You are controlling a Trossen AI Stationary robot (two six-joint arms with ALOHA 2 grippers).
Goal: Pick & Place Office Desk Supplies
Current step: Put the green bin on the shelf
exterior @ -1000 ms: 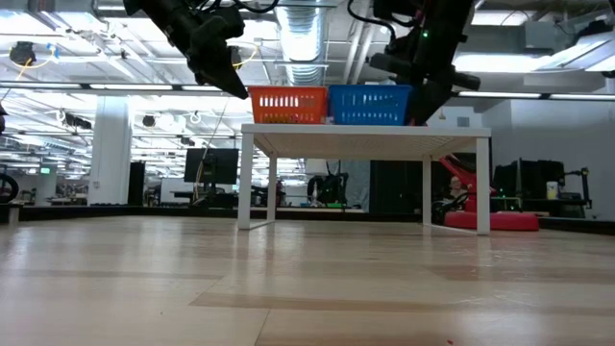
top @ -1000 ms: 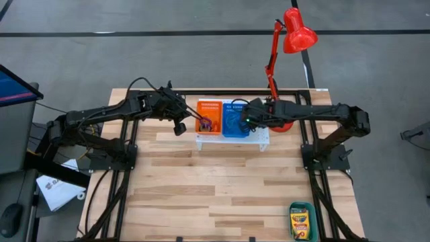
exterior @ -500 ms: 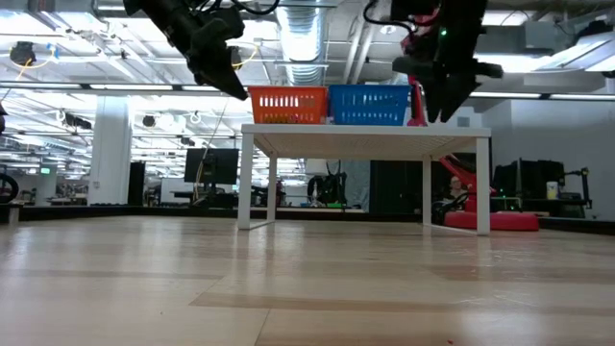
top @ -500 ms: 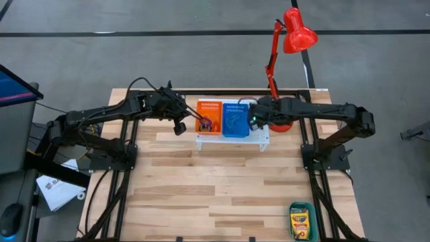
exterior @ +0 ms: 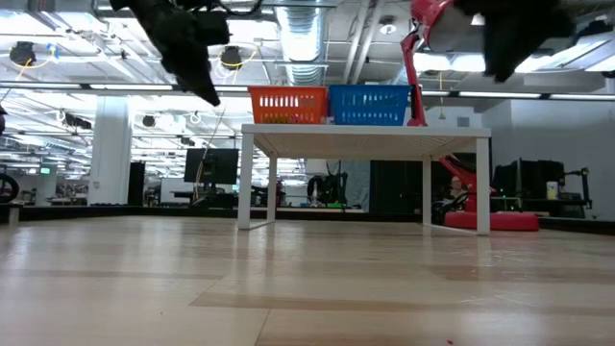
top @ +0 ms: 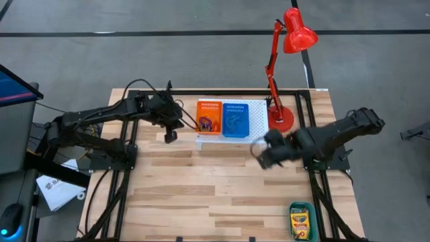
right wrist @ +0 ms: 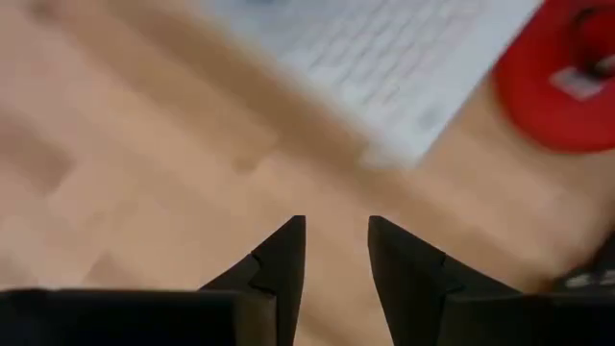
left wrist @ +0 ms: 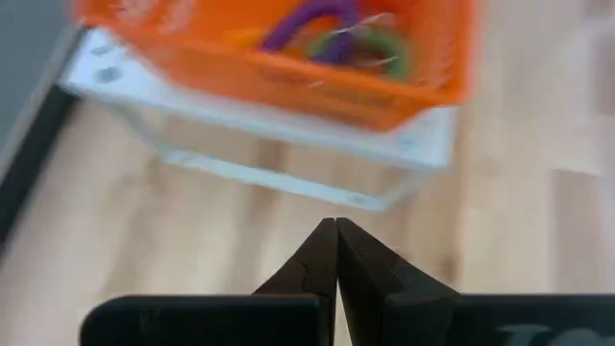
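My left gripper (top: 169, 135) hangs shut and empty just left of the orange basket (top: 209, 117); its wrist view shows the shut fingertips (left wrist: 336, 224) in front of that basket, which holds a purple loop (left wrist: 315, 19) and a green loop (left wrist: 386, 48). My right gripper (top: 259, 152) is open and empty above the bare table, near the white stand's right front corner (right wrist: 423, 115). A blue basket (top: 236, 119) stands beside the orange one on the white stand (top: 261, 138). A crayon box (top: 299, 223) lies in a green tray at the near right corner.
The tall red desk lamp (top: 285, 60) stands with its round base (top: 281, 121) right of the stand, close to my right arm. The wooden table top (top: 201, 195) stretches open toward the near edge. The stand's legs show in the low view (exterior: 258, 178).
My right gripper has left the place over the blue basket and swung quickly toward the table's near and right edges, past the stand's right front corner. My left gripper has drawn back a little from the orange basket, toward the left and near edges.
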